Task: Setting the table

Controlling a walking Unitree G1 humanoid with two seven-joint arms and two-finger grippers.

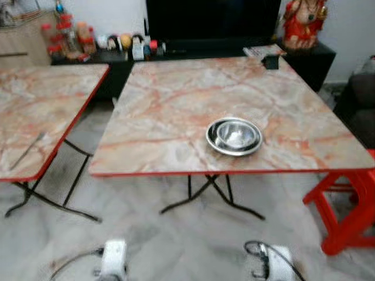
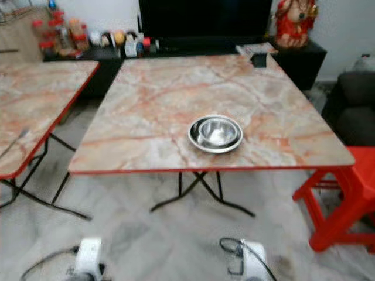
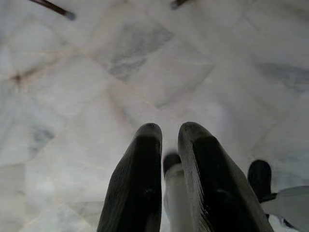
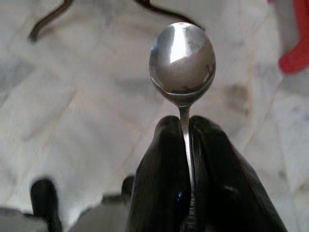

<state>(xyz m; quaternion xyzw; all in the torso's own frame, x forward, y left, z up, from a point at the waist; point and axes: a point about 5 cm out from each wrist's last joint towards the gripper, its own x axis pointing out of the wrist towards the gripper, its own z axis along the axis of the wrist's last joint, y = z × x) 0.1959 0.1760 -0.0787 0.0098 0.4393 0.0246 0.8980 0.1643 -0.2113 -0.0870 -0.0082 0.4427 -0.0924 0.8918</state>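
Observation:
A stack of shiny steel bowls (image 1: 234,136) sits on the marble-patterned table (image 1: 170,99), near its red front edge and right of centre. Both my arms hang low in front of that table, over the floor: the left arm (image 1: 113,260) and the right arm (image 1: 275,260). In the right wrist view, my right gripper (image 4: 186,122) is shut on the handle of a steel spoon (image 4: 182,58), whose bowl sticks out past the fingertips. My left gripper (image 3: 166,133) is slightly open, with nothing held between its black fingers.
A second marble table (image 1: 35,111) stands at the left with a thin metal utensil (image 1: 29,149) on it. A red plastic stool (image 1: 351,205) is at the right, beside a dark sofa (image 2: 357,111). A small black object (image 1: 270,61) lies on the table's far corner. Behind is a black TV cabinet (image 1: 211,50).

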